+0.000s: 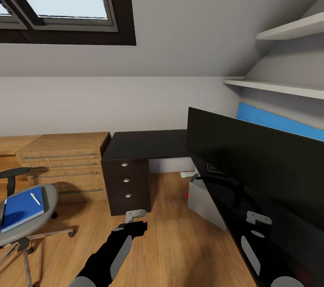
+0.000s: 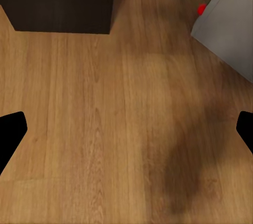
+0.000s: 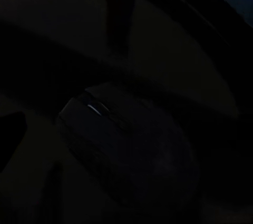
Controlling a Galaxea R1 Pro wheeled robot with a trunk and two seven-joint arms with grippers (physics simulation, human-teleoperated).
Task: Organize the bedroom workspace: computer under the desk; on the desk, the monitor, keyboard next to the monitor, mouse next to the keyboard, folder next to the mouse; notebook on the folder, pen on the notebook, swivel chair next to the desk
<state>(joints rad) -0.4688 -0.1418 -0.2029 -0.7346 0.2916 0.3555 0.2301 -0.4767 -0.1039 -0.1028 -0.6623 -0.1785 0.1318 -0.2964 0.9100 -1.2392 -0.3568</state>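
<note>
Close under the right wrist camera lies a dark mouse (image 3: 124, 150) in deep shadow, so the mouse step looks to be the one in hand. I cannot tell how the right gripper's jaws stand. The next move calls for a careful reach down onto the mouse, with little light to aim by. From the head, the monitor (image 1: 261, 174) blocks most of the right side. The left gripper (image 1: 135, 216) hangs wide open over bare floor, near the desk (image 1: 148, 143) drawers and the computer (image 1: 204, 201). Well apart, the folder (image 1: 22, 208) waits on the swivel chair (image 1: 47, 215) with the pen (image 1: 35, 198) on it.
</note>
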